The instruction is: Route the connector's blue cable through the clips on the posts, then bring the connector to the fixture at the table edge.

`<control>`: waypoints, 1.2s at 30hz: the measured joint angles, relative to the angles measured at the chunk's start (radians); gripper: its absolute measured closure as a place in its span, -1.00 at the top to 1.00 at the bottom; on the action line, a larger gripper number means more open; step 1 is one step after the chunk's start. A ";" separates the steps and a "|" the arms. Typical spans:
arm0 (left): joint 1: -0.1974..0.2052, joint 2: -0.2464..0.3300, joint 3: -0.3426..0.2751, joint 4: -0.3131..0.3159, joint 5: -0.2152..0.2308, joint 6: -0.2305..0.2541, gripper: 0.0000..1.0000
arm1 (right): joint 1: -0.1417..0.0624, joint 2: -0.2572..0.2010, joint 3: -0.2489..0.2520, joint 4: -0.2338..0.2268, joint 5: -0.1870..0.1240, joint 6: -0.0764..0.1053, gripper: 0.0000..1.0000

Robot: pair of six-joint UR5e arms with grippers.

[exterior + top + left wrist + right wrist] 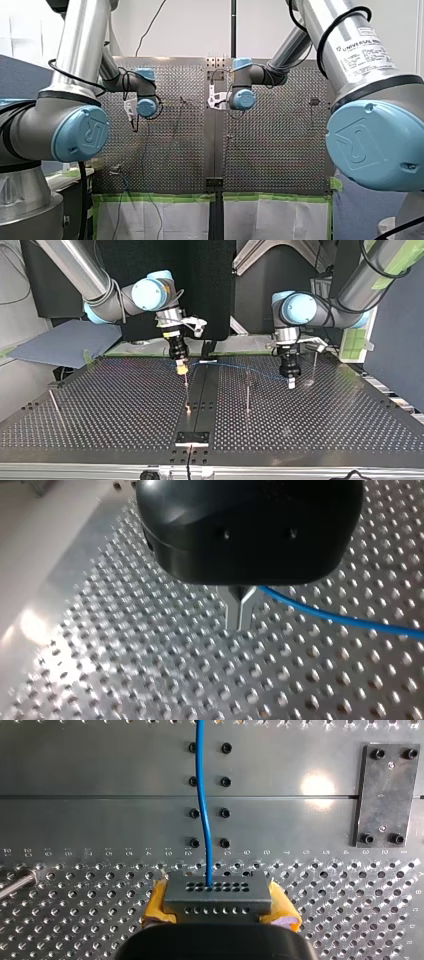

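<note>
Right end effector around connector

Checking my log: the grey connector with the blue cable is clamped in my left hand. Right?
No: the grey connector is clamped in my right hand, between its yellow pads, as the right wrist view shows. The blue cable does leave it.

Inventory, by count:
- Robot arms: two, namely my left arm and my right arm, each with one set of jaws
- worktop, perforated: one
- connector: one
- blue cable: one
- posts: four; the clips on them are too small to count
- fixture plates, black: two
</note>
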 joint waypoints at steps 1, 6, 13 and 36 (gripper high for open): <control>0.006 -0.005 0.005 -0.005 0.005 0.001 -1.00 | -0.001 0.000 -0.001 0.000 0.000 0.000 -1.00; 0.041 -0.036 0.032 -0.016 0.020 0.003 -1.00 | -0.008 0.001 -0.005 -0.002 0.001 0.002 -1.00; 0.096 -0.050 0.058 -0.018 0.038 -0.008 -1.00 | -0.015 0.003 -0.019 -0.004 0.002 0.003 -1.00; 0.138 -0.051 0.087 -0.011 0.204 -0.036 -1.00 | -0.075 0.021 -0.044 -0.004 0.016 0.005 -1.00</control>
